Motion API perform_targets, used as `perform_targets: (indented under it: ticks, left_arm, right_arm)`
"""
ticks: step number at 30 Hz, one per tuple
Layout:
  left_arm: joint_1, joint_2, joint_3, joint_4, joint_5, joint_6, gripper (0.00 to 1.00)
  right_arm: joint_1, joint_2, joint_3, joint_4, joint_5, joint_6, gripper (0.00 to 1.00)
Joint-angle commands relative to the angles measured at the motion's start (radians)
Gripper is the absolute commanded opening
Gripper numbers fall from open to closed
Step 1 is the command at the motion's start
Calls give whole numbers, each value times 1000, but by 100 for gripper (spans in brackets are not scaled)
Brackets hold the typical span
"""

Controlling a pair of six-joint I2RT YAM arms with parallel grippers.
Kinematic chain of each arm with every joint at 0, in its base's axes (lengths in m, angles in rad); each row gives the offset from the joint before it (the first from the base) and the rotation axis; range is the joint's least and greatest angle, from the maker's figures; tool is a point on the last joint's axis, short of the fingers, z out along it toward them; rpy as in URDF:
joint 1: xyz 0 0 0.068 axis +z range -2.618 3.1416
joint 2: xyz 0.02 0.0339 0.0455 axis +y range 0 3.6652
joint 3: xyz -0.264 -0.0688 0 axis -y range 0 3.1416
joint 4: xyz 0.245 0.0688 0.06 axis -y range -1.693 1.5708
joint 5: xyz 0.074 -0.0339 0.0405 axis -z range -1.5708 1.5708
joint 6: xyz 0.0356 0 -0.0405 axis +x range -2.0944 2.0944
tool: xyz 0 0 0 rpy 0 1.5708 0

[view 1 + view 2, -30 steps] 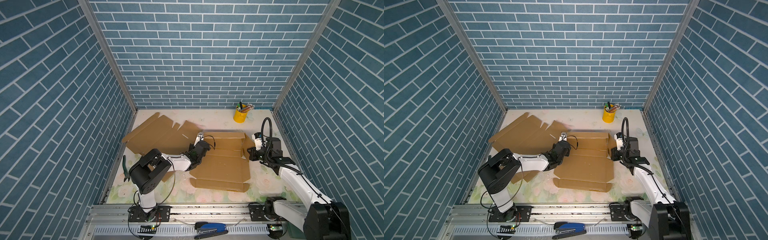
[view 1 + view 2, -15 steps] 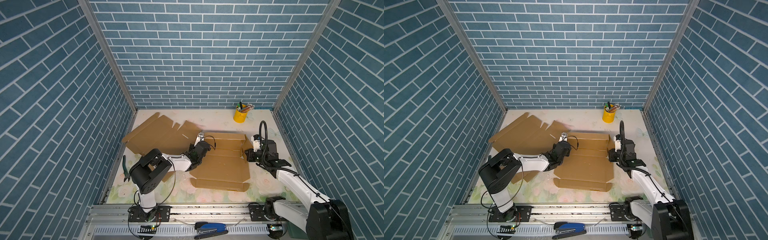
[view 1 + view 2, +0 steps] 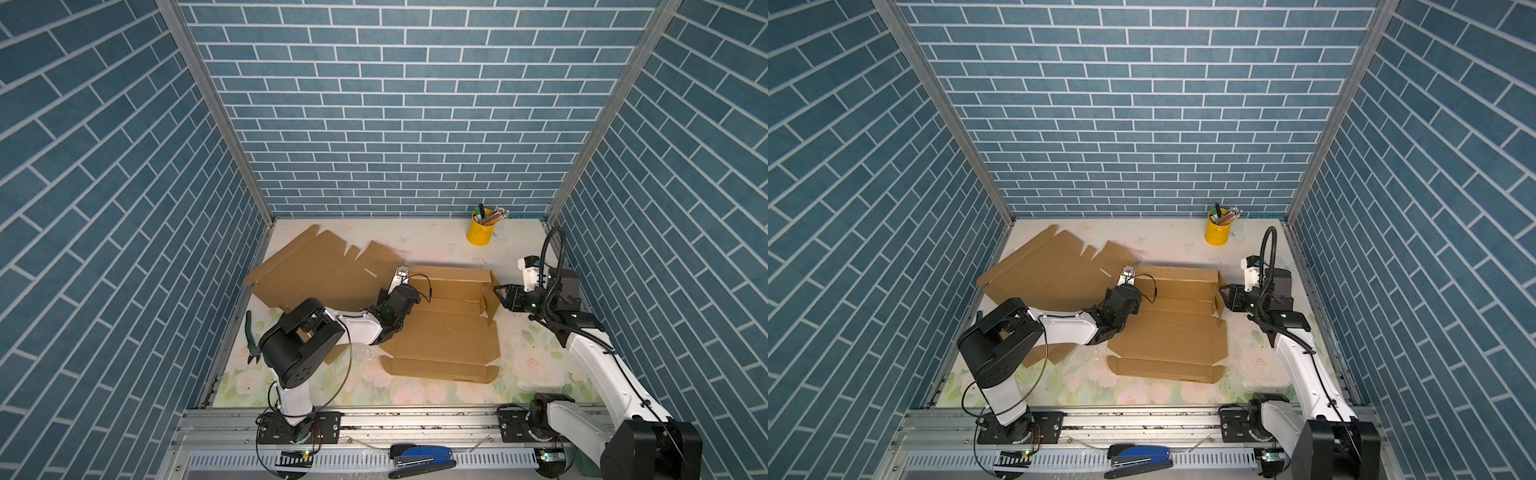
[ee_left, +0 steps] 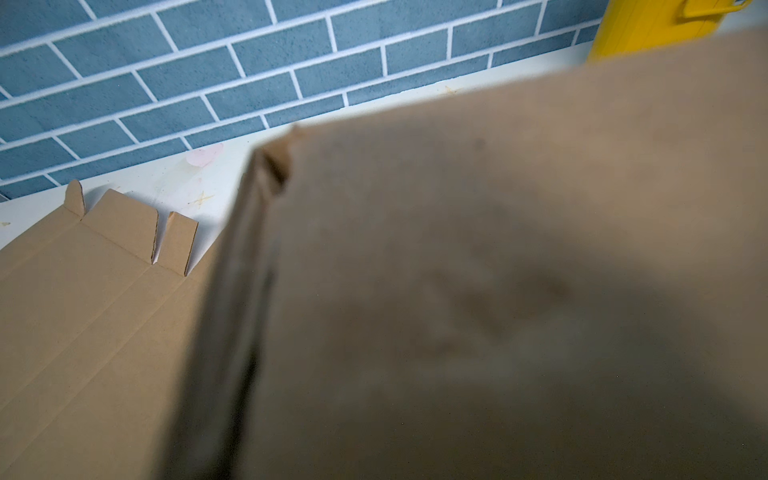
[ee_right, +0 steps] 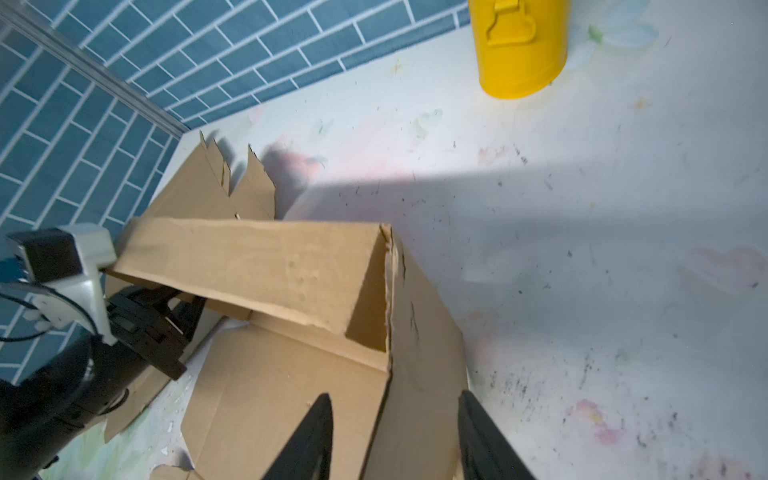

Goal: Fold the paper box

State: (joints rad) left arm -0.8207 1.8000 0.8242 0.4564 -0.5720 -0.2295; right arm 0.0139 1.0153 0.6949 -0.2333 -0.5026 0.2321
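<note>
The paper box [image 3: 440, 332] is a brown cardboard blank lying mid-table in both top views, its back wall [image 5: 257, 266] folded up and over. My left gripper [image 3: 405, 284] reaches into the left end of that wall. Cardboard [image 4: 498, 291] fills the left wrist view and hides the fingers, and a folded edge runs straight down toward them. My right gripper [image 5: 395, 440] is open at the box's right end. Its two black fingers [image 5: 316, 436] straddle the raised right side flap [image 5: 419, 353] without pinching it.
A second flat cardboard blank [image 3: 316, 270] lies at the back left, partly under the left arm. A yellow cup of pens [image 3: 480, 232] stands at the back right. Green-handled pliers [image 3: 250, 336] lie by the left wall. A blue stapler [image 3: 419, 455] rests on the front rail.
My right gripper has opened from shut and risen slightly at the box's right flap. The left arm and the box's back wall have not visibly moved.
</note>
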Motion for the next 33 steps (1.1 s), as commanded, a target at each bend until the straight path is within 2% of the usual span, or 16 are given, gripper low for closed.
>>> perform_targets:
  ticks: [1, 4, 6, 12, 17, 21, 28, 33]
  left_arm:
    - [-1, 54, -38, -109, -1, 54, 0]
    - [-1, 51, -40, -111, -1, 56, 0]
    - [-1, 48, -40, -111, 1, 56, 0]
    - [-1, 40, -36, -121, 4, 54, 0]
    - [-1, 38, -28, -128, 6, 58, 0]
    - [-1, 36, -22, -131, 6, 56, 0]
    - [-1, 35, -18, -134, 6, 59, 0]
    - [-1, 42, -15, -132, 15, 54, 0]
  right_arm:
    - [-35, -7, 79, -34, -14, 13, 49]
    - [-83, 15, 97, -47, 111, 18, 46]
    - [-89, 55, 96, -61, 163, -20, 43]
    - [-16, 95, -12, -17, 260, -148, 43]
    - [96, 115, -38, -26, 256, -230, 45]
    - [171, 140, -37, -9, 231, -247, 47]
    - [215, 192, -20, 73, 259, -233, 49]
    - [231, 216, -48, 219, 298, -194, 48]
